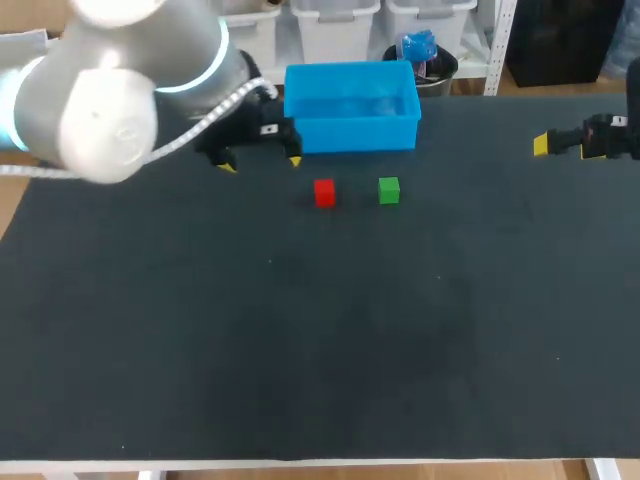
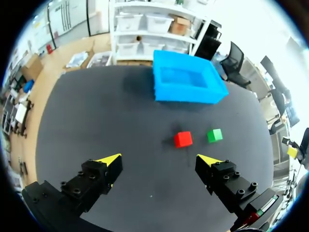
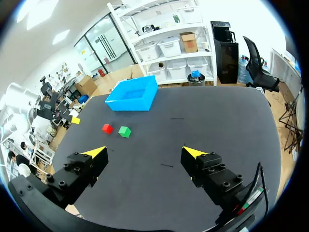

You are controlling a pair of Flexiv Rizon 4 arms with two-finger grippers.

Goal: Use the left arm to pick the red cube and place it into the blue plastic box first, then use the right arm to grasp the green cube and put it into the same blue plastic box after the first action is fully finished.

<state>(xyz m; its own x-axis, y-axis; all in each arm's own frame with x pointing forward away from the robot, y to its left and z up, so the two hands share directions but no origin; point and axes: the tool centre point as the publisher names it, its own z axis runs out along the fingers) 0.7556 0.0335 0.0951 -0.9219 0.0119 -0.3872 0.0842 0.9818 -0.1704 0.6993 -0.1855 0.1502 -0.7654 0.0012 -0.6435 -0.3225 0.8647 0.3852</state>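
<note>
The red cube (image 1: pixel 324 192) (image 2: pixel 183 139) (image 3: pixel 107 128) and the green cube (image 1: pixel 389 190) (image 2: pixel 215 135) (image 3: pixel 124 131) sit side by side on the black table, just in front of the blue plastic box (image 1: pixel 351 106) (image 2: pixel 188 83) (image 3: pixel 133 94), which looks empty. My left gripper (image 1: pixel 259 160) (image 2: pixel 161 159) is open, above the table left of the red cube and beside the box's left end. My right gripper (image 1: pixel 545 146) (image 3: pixel 144 152) is open at the far right, well away from the cubes.
The black table top (image 1: pixel 320 340) is bare in front of the cubes. My left arm's large grey joint (image 1: pixel 110 90) fills the upper left of the head view. The table's front edge (image 1: pixel 320 465) runs along the near side.
</note>
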